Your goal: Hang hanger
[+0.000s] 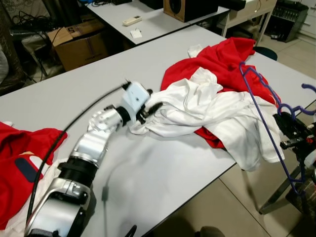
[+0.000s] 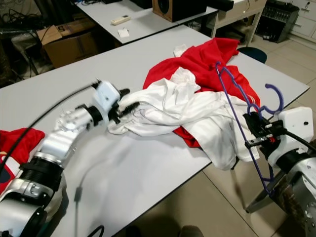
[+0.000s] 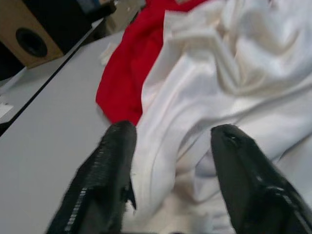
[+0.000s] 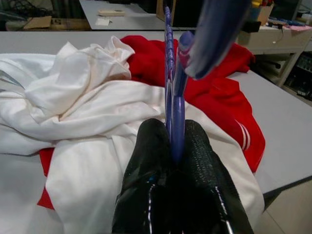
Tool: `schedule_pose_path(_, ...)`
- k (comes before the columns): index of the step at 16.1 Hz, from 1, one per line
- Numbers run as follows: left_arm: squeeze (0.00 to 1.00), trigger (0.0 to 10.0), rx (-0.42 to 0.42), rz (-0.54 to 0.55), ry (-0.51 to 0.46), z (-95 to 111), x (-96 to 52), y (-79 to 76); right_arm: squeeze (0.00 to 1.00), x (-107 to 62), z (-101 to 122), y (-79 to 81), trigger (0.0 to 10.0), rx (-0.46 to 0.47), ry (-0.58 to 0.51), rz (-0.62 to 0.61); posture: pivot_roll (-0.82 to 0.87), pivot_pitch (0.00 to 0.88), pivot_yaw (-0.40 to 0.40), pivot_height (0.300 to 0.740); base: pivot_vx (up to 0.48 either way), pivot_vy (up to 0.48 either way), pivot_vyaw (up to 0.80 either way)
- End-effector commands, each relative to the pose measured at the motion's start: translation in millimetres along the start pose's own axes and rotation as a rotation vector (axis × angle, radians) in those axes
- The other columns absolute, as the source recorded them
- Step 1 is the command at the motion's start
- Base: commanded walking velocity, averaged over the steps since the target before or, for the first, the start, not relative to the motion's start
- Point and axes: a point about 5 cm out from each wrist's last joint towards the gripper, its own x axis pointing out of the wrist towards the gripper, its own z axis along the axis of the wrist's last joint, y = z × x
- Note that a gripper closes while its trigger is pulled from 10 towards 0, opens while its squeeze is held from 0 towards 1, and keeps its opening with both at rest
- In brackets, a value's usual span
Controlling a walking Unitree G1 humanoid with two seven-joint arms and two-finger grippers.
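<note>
A blue plastic hanger (image 1: pixel 269 123) stands upright off the table's right edge, pinched near its hook by my right gripper (image 2: pixel 254 129), which is shut on it (image 4: pixel 171 122). On the grey table (image 1: pixel 148 168) lies a crumpled white shirt (image 1: pixel 212 111) on top of a red shirt (image 1: pixel 224 57). My left gripper (image 1: pixel 148 111) is open at the white shirt's left edge, its fingers (image 3: pixel 112 161) either side of a fold of white cloth (image 3: pixel 209 97).
Another red garment (image 1: pixel 24 158) lies at the table's near left corner. A second table (image 1: pixel 148 17) with a remote and a speaker box stands behind. Cardboard boxes (image 1: pixel 79 42) sit on the floor at back left. A grey metal table leg is below the right arm.
</note>
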Motion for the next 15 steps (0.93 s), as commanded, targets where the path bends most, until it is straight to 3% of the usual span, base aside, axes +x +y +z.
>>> schedule_pose_path(1, 0.0, 10.0, 0.037, 0.016, 0.002, 2.8, 2.9, 2.6, 0.0, -0.7, 1.7, 4.3, 10.0, -0.002, -0.014, 0.014, -0.26, 0.0, 0.116, 0.74, 0.0, 0.0, 0.0)
schedule_pose_path(4, 0.0, 10.0, 0.087, 0.052, 0.046, -2.2, 12.5, 1.7, 0.0, -3.4, -1.7, 10.2, 10.0, -0.006, 0.004, 0.031, -0.28, 0.0, 0.122, 0.74, 0.0, 0.0, 0.0)
schedule_pose_path(5, 0.0, 8.0, 0.084, 0.077, 0.049, -3.2, 14.1, 4.3, 0.0, -4.3, -3.7, 13.5, 10.0, -0.007, 0.013, 0.043, -0.28, 0.0, 0.122, 0.74, 0.0, 0.0, 0.0)
schedule_pose_path(6, 0.0, 3.3, 0.073, 0.083, 0.044, -3.3, 15.3, 4.9, 0.0, -4.7, -4.8, 15.1, 10.0, -0.006, 0.017, 0.046, -0.28, 0.0, 0.122, 0.74, 0.0, 0.0, 0.0)
schedule_pose_path(7, 0.0, 0.6, 0.072, 0.083, 0.04, -3.1, 16.1, 4.6, 0.0, -4.8, -5.2, 15.4, 10.0, -0.007, 0.018, 0.046, -0.28, 0.0, 0.121, 0.74, 0.0, 0.0, 0.0)
schedule_pose_path(8, 0.0, 0.0, 0.07, 0.081, 0.032, -2.0, 18.3, 3.6, 0.0, -4.7, -5.6, 15.4, 10.0, -0.007, 0.02, 0.046, -0.28, 0.0, 0.119, 0.74, 0.0, 0.0, 0.0)
schedule_pose_path(15, 0.0, 0.0, 0.064, 0.117, 0.051, -6.8, 23.2, 5.1, 0.0, -3.9, -4.7, 14.7, 10.0, -0.017, 0.023, 0.046, -0.28, 0.0, 0.113, 0.74, 0.0, 0.0, 0.0)
